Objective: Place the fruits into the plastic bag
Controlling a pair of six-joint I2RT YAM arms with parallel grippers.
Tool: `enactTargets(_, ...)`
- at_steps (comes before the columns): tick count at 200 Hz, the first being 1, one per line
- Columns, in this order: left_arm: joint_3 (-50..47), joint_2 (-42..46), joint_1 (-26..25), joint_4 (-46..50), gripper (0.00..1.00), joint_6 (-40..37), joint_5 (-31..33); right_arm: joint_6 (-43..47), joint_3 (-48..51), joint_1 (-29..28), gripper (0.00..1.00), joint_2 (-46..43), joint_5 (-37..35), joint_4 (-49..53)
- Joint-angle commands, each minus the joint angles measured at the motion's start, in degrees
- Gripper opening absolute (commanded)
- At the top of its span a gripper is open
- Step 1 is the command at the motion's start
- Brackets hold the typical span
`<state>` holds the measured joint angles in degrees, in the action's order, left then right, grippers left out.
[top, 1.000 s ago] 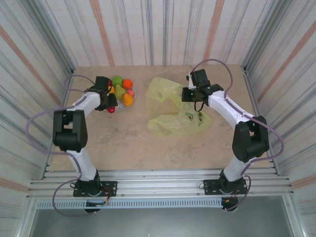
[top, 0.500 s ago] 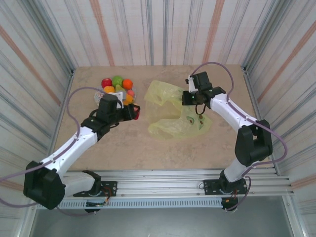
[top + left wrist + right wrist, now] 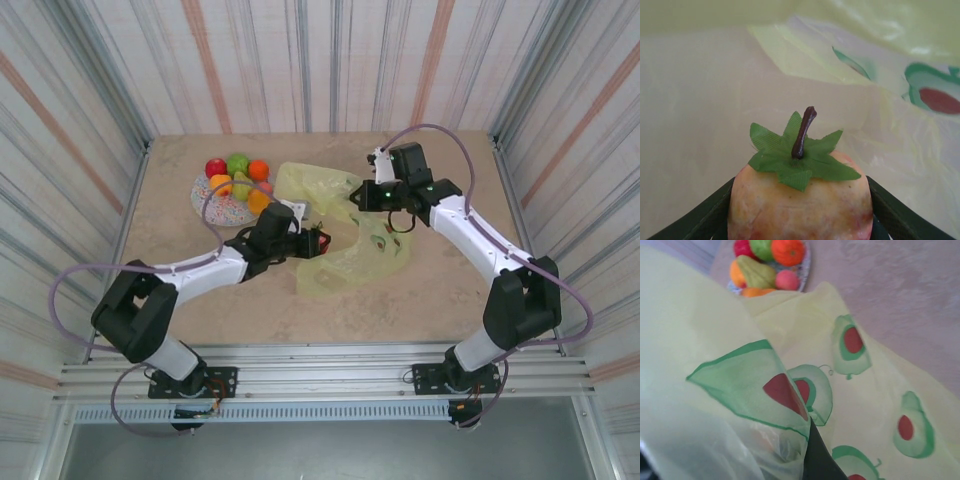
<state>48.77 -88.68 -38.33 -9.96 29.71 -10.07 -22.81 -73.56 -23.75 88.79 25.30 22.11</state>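
The fruits [image 3: 240,182] sit heaped together at the far left. Red, green and orange ones are at the back, a yellow-green pear [image 3: 241,186] lies in the middle, and a pink one and two more orange ones sit around it. All are small and glossy. One held fruit [image 3: 800,205] is apart from the heap, gripped on both sides at the bag's left edge. It is pale yellow flushed red, with a green leaf collar and a dark brown stem. The bag [image 3: 350,240] is thin, translucent yellow, printed with halved avocados. It lies crumpled mid-table with its far edge raised, seemingly opening leftward.
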Motion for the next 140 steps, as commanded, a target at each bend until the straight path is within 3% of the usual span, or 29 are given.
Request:
enactTargets(1,3.22,-1.32,0.15,-7.11,0.55,-1.62,1.44,-5.44,0.59,-0.88,0.00,-1.02,5.23,-1.77)
enactTargets(72,4.04,-8.15,-1.42,-17.87,0.58,13.44,11.24,-22.47,6.67,-3.62,0.00,-2.75,6.42,-15.42)
enactTargets(107,6.00,-11.10,-4.00,-17.33,0.69,15.26,15.35,-29.38,10.73,-4.37,0.00,-3.23,5.79,-23.88)
enactTargets(140,6.23,-9.86,-3.91,-14.54,0.84,12.98,16.47,-29.68,11.43,-3.53,0.00,-3.96,4.93,-24.22)
